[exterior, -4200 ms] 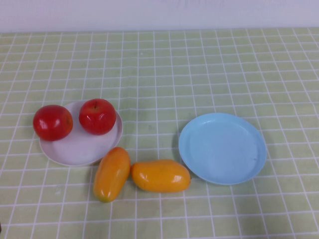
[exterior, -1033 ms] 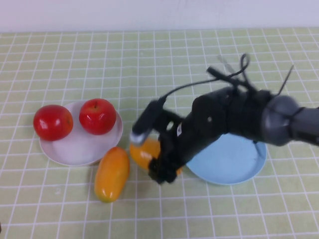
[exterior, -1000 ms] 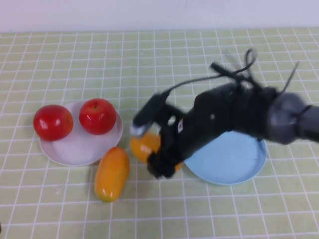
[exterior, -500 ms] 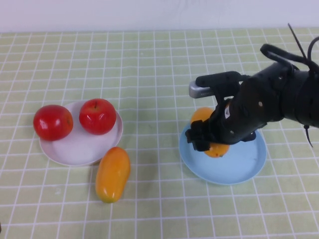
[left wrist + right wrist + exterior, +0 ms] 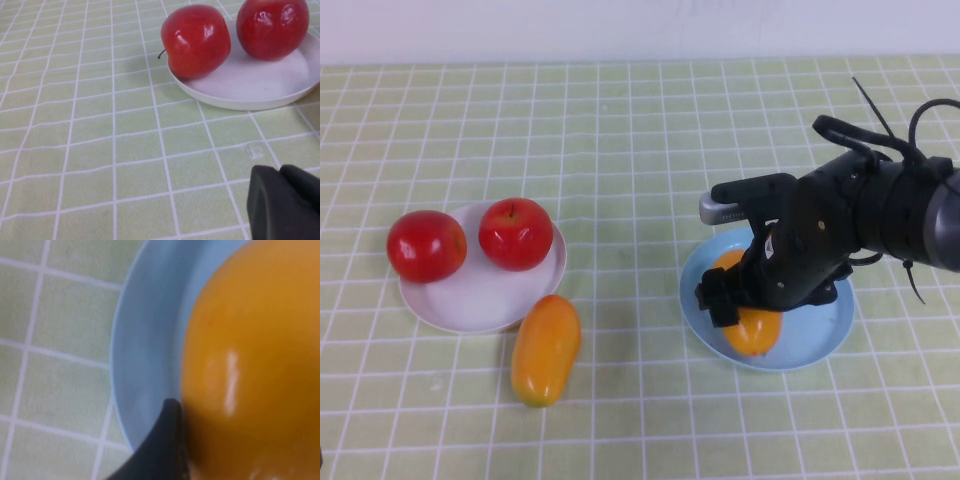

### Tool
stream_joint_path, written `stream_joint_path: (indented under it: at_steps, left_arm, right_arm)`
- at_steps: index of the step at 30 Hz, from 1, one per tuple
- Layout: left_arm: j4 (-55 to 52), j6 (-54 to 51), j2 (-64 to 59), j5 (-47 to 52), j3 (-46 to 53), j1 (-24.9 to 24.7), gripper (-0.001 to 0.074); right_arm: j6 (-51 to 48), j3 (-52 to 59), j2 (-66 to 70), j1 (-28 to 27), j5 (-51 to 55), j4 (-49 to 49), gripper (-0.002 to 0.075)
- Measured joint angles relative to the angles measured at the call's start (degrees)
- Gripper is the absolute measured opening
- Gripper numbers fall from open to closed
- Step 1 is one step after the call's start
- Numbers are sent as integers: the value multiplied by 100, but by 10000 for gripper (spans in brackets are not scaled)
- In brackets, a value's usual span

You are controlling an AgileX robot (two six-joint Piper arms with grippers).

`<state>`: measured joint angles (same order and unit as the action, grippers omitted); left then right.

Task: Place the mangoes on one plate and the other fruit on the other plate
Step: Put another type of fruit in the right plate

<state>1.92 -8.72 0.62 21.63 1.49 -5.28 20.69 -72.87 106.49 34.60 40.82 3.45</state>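
Since 0.5 s ago, right gripper (image 5: 748,300) came lower w/ its glossy oblong orange-yellow mango (image 5: 752,325), which now sits low in the round light blue plate (image 5: 825,330), probably touching the bottom. Landmark = this blue plate.

Nearest the camera, well to the left of the blue plate, second orange-yellow mango (image 5: 545,348) lies on the green checked tablecloth (image 5: 640,160), not yet moved. Just behind it is the round white plate (image 5: 470,300), w/ one glossy red apple (image 5: 516,233) on it and the other red apple (image 5: 425,245) on its far-left rim.

Step in hand, I think: release. Do it well = let the mango rest fully inside the rim, open slowly, lift straight up so it doesn't roll out.

Claw: narrow, closed around the mango; one finger (image 5: 162,450) presses its side just beside the blue wall.

Left gripper (image 5: 282,202) hangs parked near the white plate, well left of the blue plate; its opening I cannot tell.
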Motion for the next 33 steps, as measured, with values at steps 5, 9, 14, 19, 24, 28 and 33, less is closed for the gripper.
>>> stream_joint_path:
  at_steps: [5,9,14,19,24,28,33]
  left_arm:
    - [0,0,0,0,0,0,0]
    - [0,0,0,0,0,0,0]
    - [0,0,0,0,0,0,0]
    - [0,0,0,0,0,0,0]
    - [0,0,0,0,0,0,0]
    - [0,0,0,0,0,0,0]
    - [0,0,0,0,0,0,0]
  right_arm:
    - [0,-53,-186,0,303,11,687]
    - [60,-74,-600,0,428,47,689]
    - [276,-243,-941,288,464,-45,689]
    - [313,-593,-695,895,215,-559,689]
    - [313,-1244,80,1286,149,-934,689]
    - [313,-1708,685,1435,134,-1241,689]
    - [313,-2154,1193,1500,156,-1491,689]
